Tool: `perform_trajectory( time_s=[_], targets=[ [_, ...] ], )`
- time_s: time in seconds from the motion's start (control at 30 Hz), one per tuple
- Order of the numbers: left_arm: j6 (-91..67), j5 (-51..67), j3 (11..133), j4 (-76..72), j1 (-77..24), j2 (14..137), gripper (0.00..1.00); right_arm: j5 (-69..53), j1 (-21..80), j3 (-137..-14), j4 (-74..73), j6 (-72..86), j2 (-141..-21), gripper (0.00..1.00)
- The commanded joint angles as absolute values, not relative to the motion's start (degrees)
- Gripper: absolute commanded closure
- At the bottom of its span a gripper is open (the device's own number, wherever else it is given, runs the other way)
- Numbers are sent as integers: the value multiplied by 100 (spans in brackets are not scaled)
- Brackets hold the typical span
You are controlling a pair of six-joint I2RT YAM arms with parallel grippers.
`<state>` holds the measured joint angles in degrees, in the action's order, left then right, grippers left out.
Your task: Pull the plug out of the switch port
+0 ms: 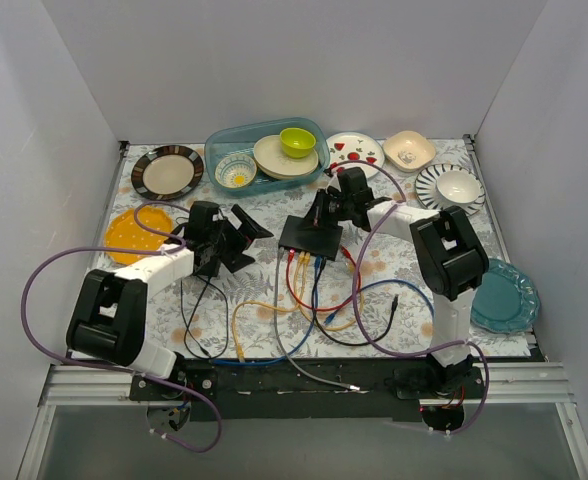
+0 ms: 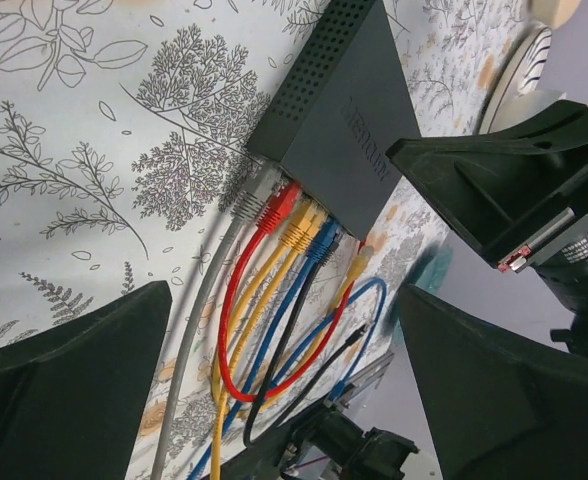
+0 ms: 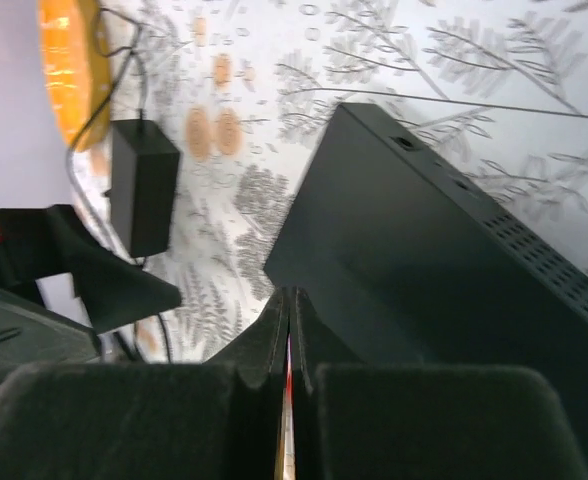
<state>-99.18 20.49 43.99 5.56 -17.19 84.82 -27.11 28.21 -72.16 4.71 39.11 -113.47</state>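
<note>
Fingers [image 2: 69, 395] of the left gripper [image 2: 284, 295] stood spread wide and held nothing, while the right gripper [image 3: 287, 305] had its two fingers pressed flat together, a hairline slit between them and nothing seen in the pinch. Between the two grippers lay the switch [image 1: 311, 236], flat on the leaf-print cloth [image 1: 394, 255] near the middle of the table, its socket edge turned toward the arm bases. All along that edge sat the plugs [image 2: 294, 220], grey, red, yellow and blue side by side, every one seated in a port. From the plugs the cables [image 1: 309, 295] ran in tangled loops over the cloth toward the near edge. The left gripper hung just left of the switch, its open jaws framing the plugs in the wrist view without touching them. The right gripper's tips were over the far part of the switch's top, and the views could not settle whether they touched it. An adapter [image 3: 142, 185] on a black cord lay on the cloth left of the switch, near an orange plate [image 1: 139, 232]. Farther back stood a clear blue tub [image 1: 217, 150] holding a green bowl [image 1: 297, 142] and other dishes, with more plates beside it along the rear wall. A teal plate [image 1: 504, 296] sat well apart at the right edge.
</note>
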Motion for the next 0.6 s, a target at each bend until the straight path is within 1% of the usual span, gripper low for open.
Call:
perform_trajectory(
  time_s=[0.0, 0.17, 0.2, 0.23, 0.33, 0.4, 0.43, 0.47, 0.53, 0.57],
  targets=[
    [-10196, 2443, 4122, -307, -1643, 8340, 2, -3805, 2804, -7286, 1810, 4455, -11504, 99],
    [-9758, 2856, 4367, -536, -1644, 8780, 2, -4122, 2786, -7418, 1863, 4737, -11882, 99],
    [-9695, 2891, 4403, -510, -1644, 8946, 3, -4139, 2786, -7401, 1881, 4755, -11961, 99],
    [-9625, 2909, 4456, -484, -1644, 9017, 8, -4148, 2777, -7357, 1881, 4807, -11988, 99],
    [-9466, 2883, 4553, -440, -1644, 9228, 12, -4201, 2769, -7295, 1828, 4843, -12111, 99],
    [-9501, 2883, 4466, -597, -1644, 9316, 17, -4210, 2742, -7277, 1732, 4843, -12199, 99],
    [-9510, 2918, 4447, -685, -1644, 9430, 20, -4210, 2725, -7269, 1731, 4869, -12225, 99],
    [-9527, 2970, 4412, -851, -1652, 9492, 29, -4210, 2707, -7225, 1758, 4939, -12252, 99],
    [-9562, 3067, 4412, -1115, -1644, 9728, 38, -4193, 2690, -7207, 1758, 5001, -12313, 99],
    [-9571, 3154, 4438, -1168, -1644, 9816, 46, -4184, 2672, -7207, 1758, 5044, -12331, 99]
  ],
)
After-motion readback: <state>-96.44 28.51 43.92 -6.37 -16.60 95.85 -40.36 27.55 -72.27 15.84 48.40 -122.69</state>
